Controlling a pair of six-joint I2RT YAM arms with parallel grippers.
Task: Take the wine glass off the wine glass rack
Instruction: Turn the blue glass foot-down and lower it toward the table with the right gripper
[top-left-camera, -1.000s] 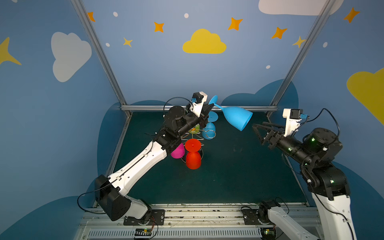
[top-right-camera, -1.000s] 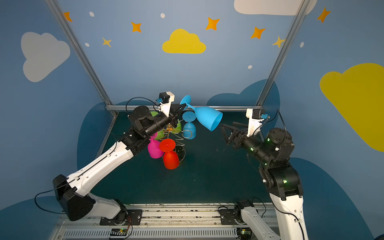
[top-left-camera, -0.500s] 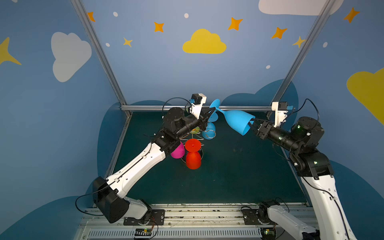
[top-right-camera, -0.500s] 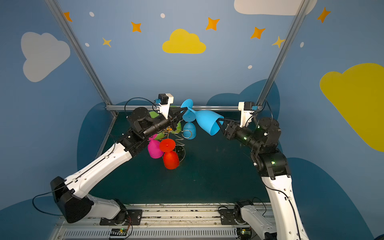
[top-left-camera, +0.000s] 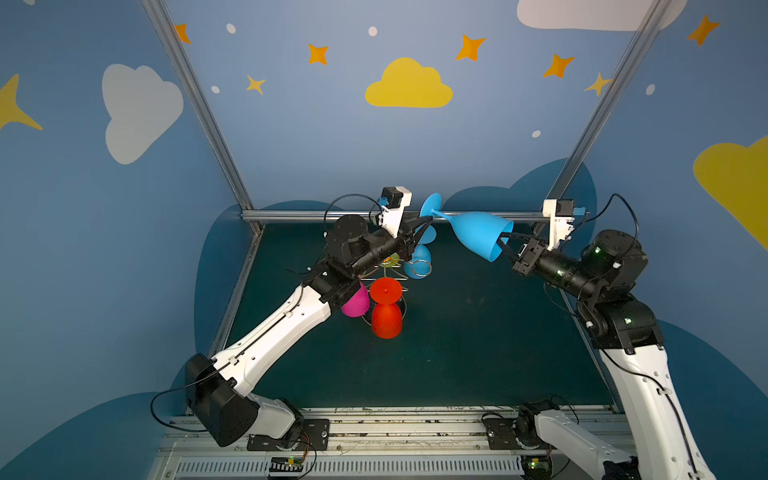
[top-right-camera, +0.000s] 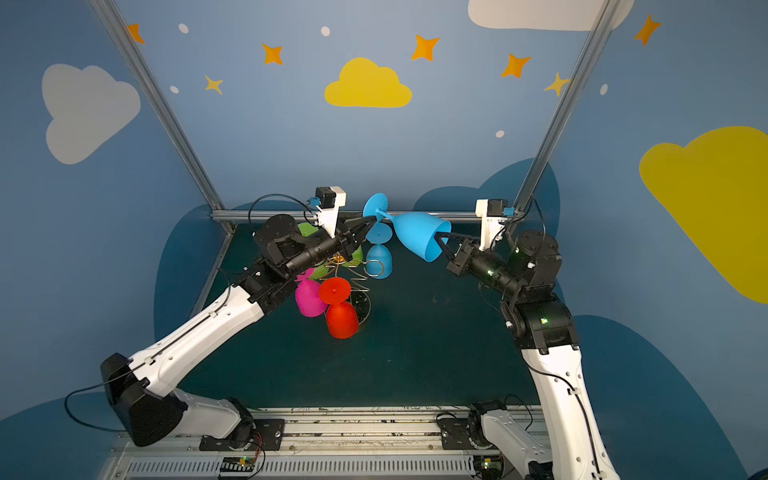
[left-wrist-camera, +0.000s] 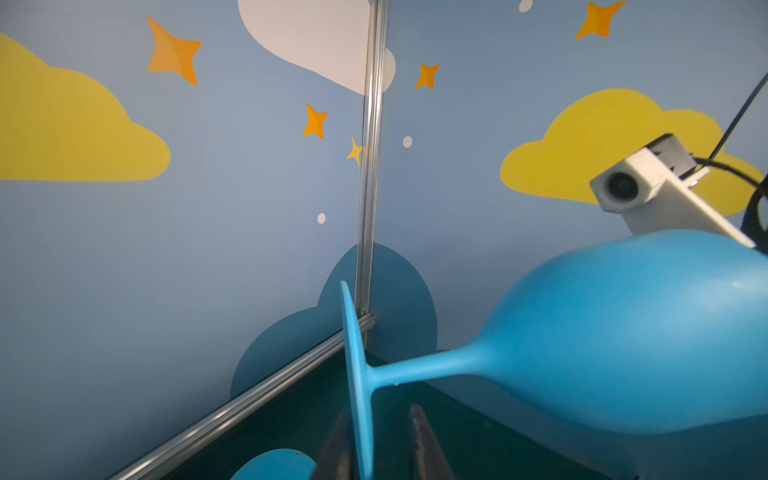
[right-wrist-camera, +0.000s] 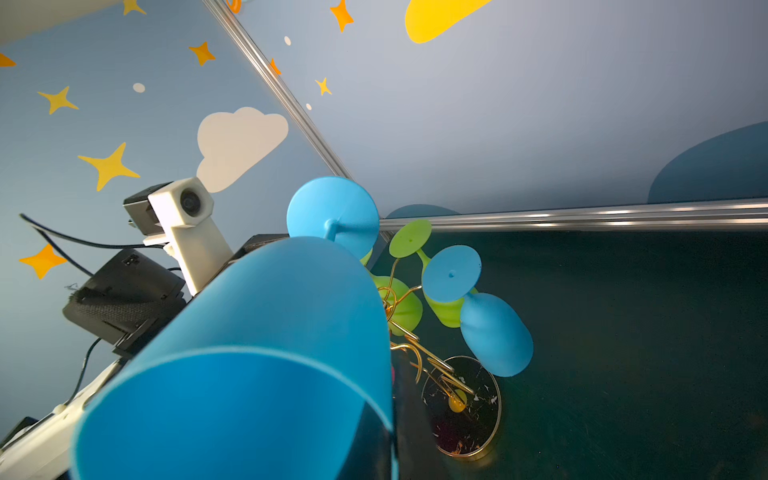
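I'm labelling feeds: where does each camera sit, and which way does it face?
Top views: high at the front, looking down toward the back wall; left arm and right arm show.
Left wrist: on the left arm, facing along its jaws; fingers flank the held blue wine glass at its foot.
Right wrist: on the right arm, facing past that glass toward the wine glass rack; own jaws mostly hidden.
Shared: all show the held glass.

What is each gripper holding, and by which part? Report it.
Right gripper shut on the raised blue wine glass, pinching its bowl rim. Left gripper open, jaws astride the glass's foot, holding nothing.
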